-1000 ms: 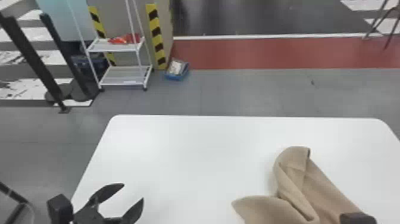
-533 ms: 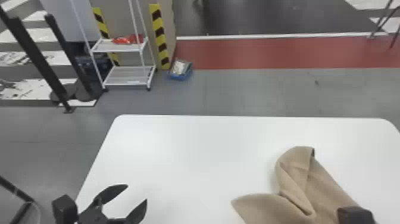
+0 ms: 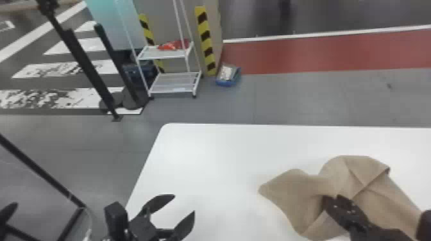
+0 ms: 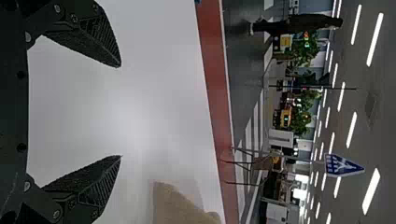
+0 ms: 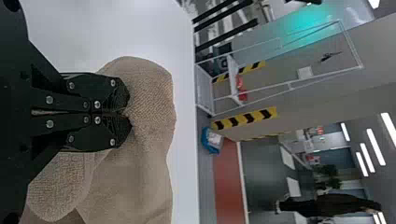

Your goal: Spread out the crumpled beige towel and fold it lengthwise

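In the head view the crumpled beige towel (image 3: 362, 179) lies bunched on the right part of the white table. My right gripper (image 3: 333, 198) is over the towel's middle; in the right wrist view the right gripper (image 5: 128, 113) is shut on a pinch of the cloth, folds hanging around it. My left gripper (image 3: 184, 203) stands open and apart from the towel, near the table's left edge. In the left wrist view the left gripper (image 4: 120, 111) has bare table between its spread fingers, and a corner of the towel (image 4: 177, 205) lies off beyond them.
The white table (image 3: 218, 153) has its rounded far left corner in view. Past it on the floor are a white wire shelf (image 3: 174, 83), a blue box (image 3: 228, 76) and dark posts (image 3: 86, 69). A dark stand (image 3: 41, 173) is left of the table.
The right gripper has come into the head view and taken hold of the towel, whose upper part has been pulled into a wider, raised shape. The head view has shifted a little leftward.
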Controlling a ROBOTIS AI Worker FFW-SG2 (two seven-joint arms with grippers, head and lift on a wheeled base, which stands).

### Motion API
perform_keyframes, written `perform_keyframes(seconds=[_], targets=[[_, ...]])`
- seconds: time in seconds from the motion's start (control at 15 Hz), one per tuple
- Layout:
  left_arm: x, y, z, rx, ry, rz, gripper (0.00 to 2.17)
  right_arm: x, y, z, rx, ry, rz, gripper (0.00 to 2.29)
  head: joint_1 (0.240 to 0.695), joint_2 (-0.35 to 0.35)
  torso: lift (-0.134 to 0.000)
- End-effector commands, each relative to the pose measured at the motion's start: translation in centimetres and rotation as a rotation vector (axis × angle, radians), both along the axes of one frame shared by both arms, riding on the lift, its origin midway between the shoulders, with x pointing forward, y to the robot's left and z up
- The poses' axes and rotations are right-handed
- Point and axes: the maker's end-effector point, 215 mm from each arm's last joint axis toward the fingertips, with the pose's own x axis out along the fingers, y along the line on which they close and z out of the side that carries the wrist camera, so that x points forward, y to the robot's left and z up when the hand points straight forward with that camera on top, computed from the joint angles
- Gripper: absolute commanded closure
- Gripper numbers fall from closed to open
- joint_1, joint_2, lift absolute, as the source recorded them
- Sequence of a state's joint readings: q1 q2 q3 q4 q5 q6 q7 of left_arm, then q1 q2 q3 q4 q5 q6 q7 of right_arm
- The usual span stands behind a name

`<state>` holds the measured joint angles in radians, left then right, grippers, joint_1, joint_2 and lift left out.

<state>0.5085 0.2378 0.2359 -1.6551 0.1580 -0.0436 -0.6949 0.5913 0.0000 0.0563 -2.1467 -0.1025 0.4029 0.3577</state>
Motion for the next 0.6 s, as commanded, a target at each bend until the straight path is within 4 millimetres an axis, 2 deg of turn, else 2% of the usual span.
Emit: perform_keyframes(seconds=[0.0,0.07,0.13,0.2,0.27,0.33,0.4,0.53], targets=[[0.1,0.1,0.3,0.005,-0.005,-0.003,0.21,1.7,1.7,-0.4,0.022,-0.022,0.018,2.14,0.695,0.264,0.0],[0.1,0.0,0.3,0.002,-0.005,-0.006,0.21,2.1,3.5,-4.2,-0.011,0.072,0.067,1.77,0.695,0.269,0.0],[0.2,0.0,0.4,0.004,-0.007,-0.007,0.21,1.7,5.2,-9.0,-0.045,0.21,0.118,0.9,0.695,0.284,0.0],[0.2,-0.1,0.5,0.003,-0.009,-0.011,0.21,1.5,6.2,-11.1,-0.054,0.25,0.144,0.07,0.695,0.298,0.0],[0.2,-0.1,0.6,0.003,-0.011,-0.011,0.21,1.3,7.0,-12.2,-0.056,0.265,0.161,0.0,0.695,0.313,0.0],[0.2,0.0,0.5,0.004,-0.009,-0.012,0.21,1.2,7.9,-11.9,-0.041,0.25,0.177,0.0,0.695,0.329,0.0],[0.2,0.2,0.5,0.008,-0.008,-0.01,0.21,1.1,8.3,-11.1,-0.017,0.232,0.192,0.03,0.695,0.341,0.0],[0.1,0.2,0.5,0.009,-0.008,-0.013,0.21,0.8,8.3,-7.8,0.028,0.164,0.19,0.06,0.695,0.35,0.0]])
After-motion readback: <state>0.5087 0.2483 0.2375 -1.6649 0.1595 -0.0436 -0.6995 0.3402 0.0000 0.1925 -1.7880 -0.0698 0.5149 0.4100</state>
